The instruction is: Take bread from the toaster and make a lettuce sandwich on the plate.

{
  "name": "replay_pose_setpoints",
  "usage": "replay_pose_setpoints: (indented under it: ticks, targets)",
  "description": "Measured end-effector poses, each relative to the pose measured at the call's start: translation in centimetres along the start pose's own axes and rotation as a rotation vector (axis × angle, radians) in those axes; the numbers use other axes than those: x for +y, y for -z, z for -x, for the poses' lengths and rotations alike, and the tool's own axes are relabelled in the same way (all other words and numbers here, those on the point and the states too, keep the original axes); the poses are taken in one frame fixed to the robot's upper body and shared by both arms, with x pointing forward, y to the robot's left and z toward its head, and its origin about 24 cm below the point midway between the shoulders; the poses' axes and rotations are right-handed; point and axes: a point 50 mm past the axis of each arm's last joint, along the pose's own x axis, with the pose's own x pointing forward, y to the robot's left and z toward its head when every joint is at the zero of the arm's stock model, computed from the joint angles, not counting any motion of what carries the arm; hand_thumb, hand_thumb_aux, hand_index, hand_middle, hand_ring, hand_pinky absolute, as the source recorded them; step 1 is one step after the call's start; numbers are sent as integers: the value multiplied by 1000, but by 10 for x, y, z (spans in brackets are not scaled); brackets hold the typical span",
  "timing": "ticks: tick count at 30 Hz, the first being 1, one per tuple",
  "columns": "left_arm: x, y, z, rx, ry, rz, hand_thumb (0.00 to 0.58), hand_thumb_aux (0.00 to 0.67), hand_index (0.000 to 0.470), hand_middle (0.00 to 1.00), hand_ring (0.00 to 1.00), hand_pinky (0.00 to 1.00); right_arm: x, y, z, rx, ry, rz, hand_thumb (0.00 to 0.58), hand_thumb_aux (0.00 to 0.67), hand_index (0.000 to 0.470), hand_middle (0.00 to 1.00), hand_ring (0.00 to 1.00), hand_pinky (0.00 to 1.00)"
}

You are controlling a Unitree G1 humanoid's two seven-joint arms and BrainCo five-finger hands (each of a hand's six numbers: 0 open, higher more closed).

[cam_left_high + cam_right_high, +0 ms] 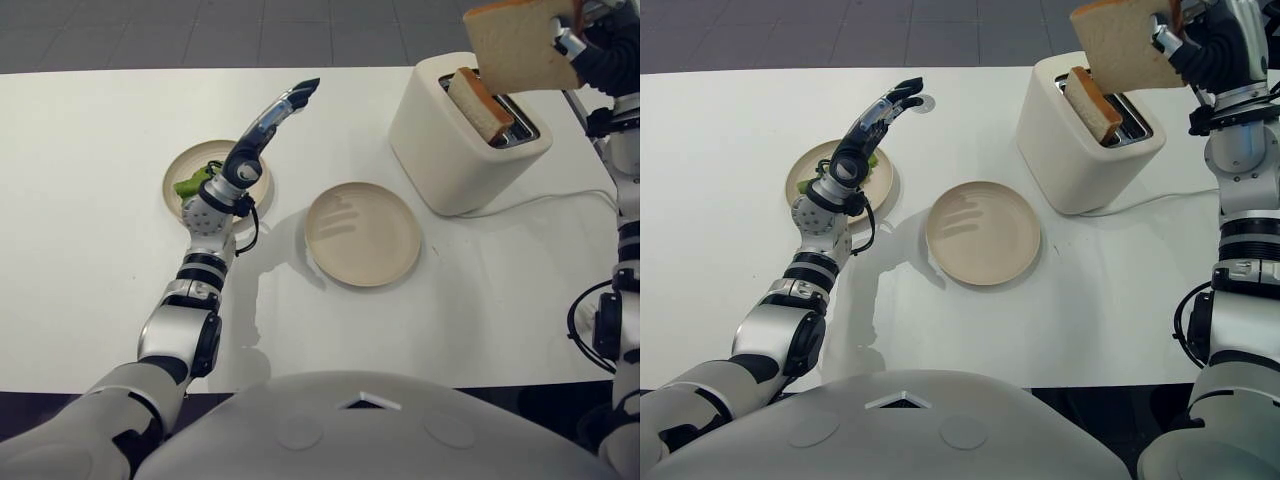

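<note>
two slices, one held above the toaster

we see the right hand [1205, 48] clenched on a bread slice [1120, 45], up in the air over the toaster [1070, 160]. a second slice [1095, 103] stands tilted in a slot. the left hand [872, 122] hovers over the small dish [168, 180] of lettuce [190, 185], its fingers [902, 95] stretched straight, grasping nothing. the plate [983, 232] lies between dish and toaster on the table [720, 150].

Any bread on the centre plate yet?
No: the centre plate is bare; the right hand holds one slice above the toaster.
</note>
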Motion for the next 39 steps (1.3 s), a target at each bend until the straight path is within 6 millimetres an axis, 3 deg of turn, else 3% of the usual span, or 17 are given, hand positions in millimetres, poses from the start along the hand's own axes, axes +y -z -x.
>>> replay_pose_setpoints:
  ticks: [3, 7, 9, 11, 14, 19, 23, 30, 31, 32, 33, 34, 35, 36, 37, 39]
  targets:
    - [12, -2, 5, 20, -8, -65, 0, 0, 0, 0, 0, 0, -4, -21, -4, -126, 16, -154, 580, 670, 470, 1000, 1000, 1000]
    - [43, -6, 17, 149, 62, -328, 0, 0, 0, 0, 0, 0, -6, -41, -4, -229, -44, -320, 580, 670, 470, 1000, 1000, 1000]
    - [55, -3, 24, 260, 111, -458, 0, 0, 0, 0, 0, 0, 3, -48, -1, -248, -129, -387, 580, 670, 470, 1000, 1000, 1000]
    - [73, 4, 40, 444, 161, -617, 0, 0, 0, 0, 0, 0, 23, -57, 8, -263, -309, -468, 580, 670, 470, 1000, 1000, 1000]
    - [110, 22, 96, 886, 227, -826, 0, 0, 0, 0, 0, 0, 88, -69, 53, -216, -856, -530, 580, 670, 470, 1000, 1000, 1000]
    - [110, 36, 121, 1107, 276, -856, 0, 0, 0, 0, 0, 0, 137, -71, 74, -188, -1199, -453, 580, 670, 470, 1000, 1000, 1000]
    - [105, 42, 126, 1165, 311, -829, 0, 0, 0, 0, 0, 0, 175, -78, 77, -168, -1266, -501, 580, 670, 470, 1000, 1000, 1000]
    - [91, 49, 112, 1091, 351, -833, 0, 0, 0, 0, 0, 0, 197, -73, 75, -111, -1262, -493, 580, 670, 470, 980, 980, 980]
    - [89, 49, 110, 1072, 362, -832, 108, 66, 46, 0, 0, 0, 198, -74, 74, -112, -1258, -496, 580, 670, 470, 973, 973, 973]
    - [86, 49, 108, 1052, 371, -835, 443, 344, 241, 0, 0, 0, 199, -75, 74, -113, -1253, -502, 578, 631, 442, 969, 969, 969]
    - [85, 48, 106, 1034, 374, -839, 554, 528, 370, 0, 0, 0, 200, -76, 73, -117, -1250, -506, 554, 528, 370, 965, 965, 965]
    - [84, 48, 105, 1016, 375, -846, 580, 670, 470, 0, 0, 0, 199, -77, 72, -122, -1246, -508, 506, 431, 302, 957, 957, 957]
    - [82, 48, 103, 995, 377, -860, 580, 670, 470, 0, 0, 0, 198, -78, 71, -132, -1242, -505, 464, 370, 260, 957, 957, 957]
    - [81, 47, 101, 974, 376, -872, 580, 670, 470, 0, 0, 0, 197, -79, 70, -139, -1238, -504, 377, 273, 192, 949, 949, 949]
    - [81, 47, 99, 960, 380, -885, 580, 670, 470, 0, 0, 0, 196, -79, 70, -141, -1234, -502, 251, 166, 116, 937, 937, 937]
    - [80, 47, 95, 933, 383, -903, 580, 670, 470, 0, 0, 0, 192, -76, 69, -137, -1216, -498, 201, 129, 90, 937, 937, 937]
